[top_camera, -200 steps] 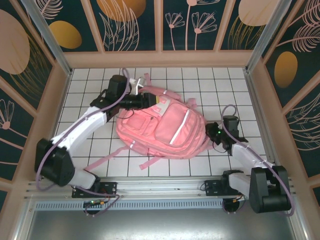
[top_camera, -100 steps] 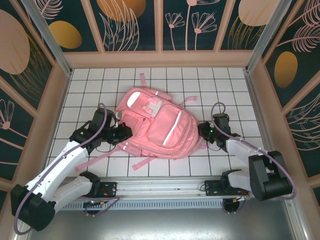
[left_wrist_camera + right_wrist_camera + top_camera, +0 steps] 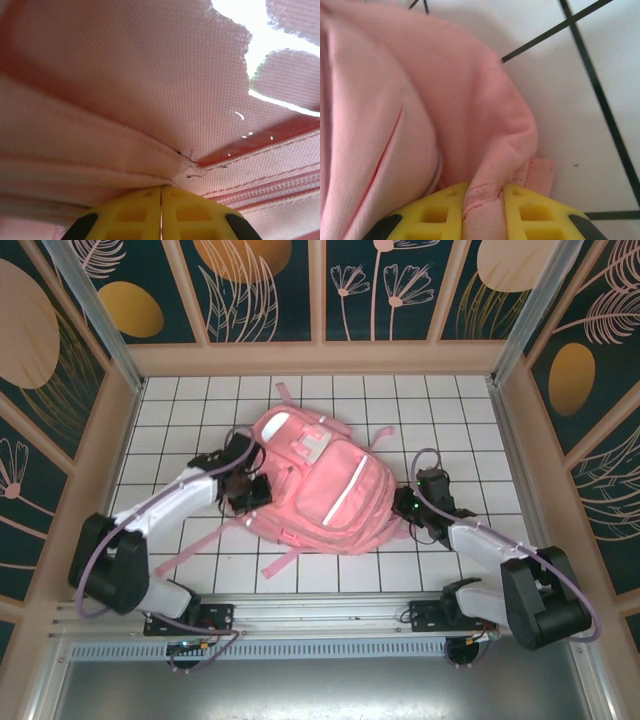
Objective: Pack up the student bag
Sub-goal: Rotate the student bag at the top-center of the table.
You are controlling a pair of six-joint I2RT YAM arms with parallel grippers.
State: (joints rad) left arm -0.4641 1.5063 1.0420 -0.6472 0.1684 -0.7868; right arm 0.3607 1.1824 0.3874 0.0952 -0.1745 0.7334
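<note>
Left arm: white-and-black robot arm point(image 3: 165, 510) coming in from the near-left corner, stretched across the tiles to the bag's left flank
Loose strap: a long pink strap point(image 3: 195, 552) trails off the bag toward the near left, flat on the tiles just on the near side of that arm
Left gripper: and the left gripper point(image 3: 252, 490) is tight against the bag's left edge; in the wrist view its yellow fingertips point(image 3: 161, 200) are pressed together with pink cloth gathering into folds right where they meet, so it's only pressing against the fabric there
Backpack: the large pink fabric backpack point(image 3: 320, 490) lies flat in the middle of the table, front pockets up, top end toward the far left, sitting right between the two grippers; from the left wrist it's a wall of woven pink point(image 3: 125, 75) with a zipper line at lower right
Patches: whitish patches point(image 3: 278, 430) show near the top end
Stripe: a silvery reflective stripe point(image 3: 350, 495) runs diagonally down the front pocket
Right gripper: over on the other side, the right gripper point(image 3: 403, 508) touches the bag's right edge; close up, a fold of pink fabric point(image 3: 395, 125) is caught between its yellow fingers point(image 3: 482, 200), a firm pinch
Right arm: the second white-and-black arm point(image 3: 490, 550) angles in from the near-right base
Table: white tiled tabletop with dark grid lines point(image 3: 180, 410), bare tile showing just beside the pinched fold point(image 3: 580, 125)
</note>
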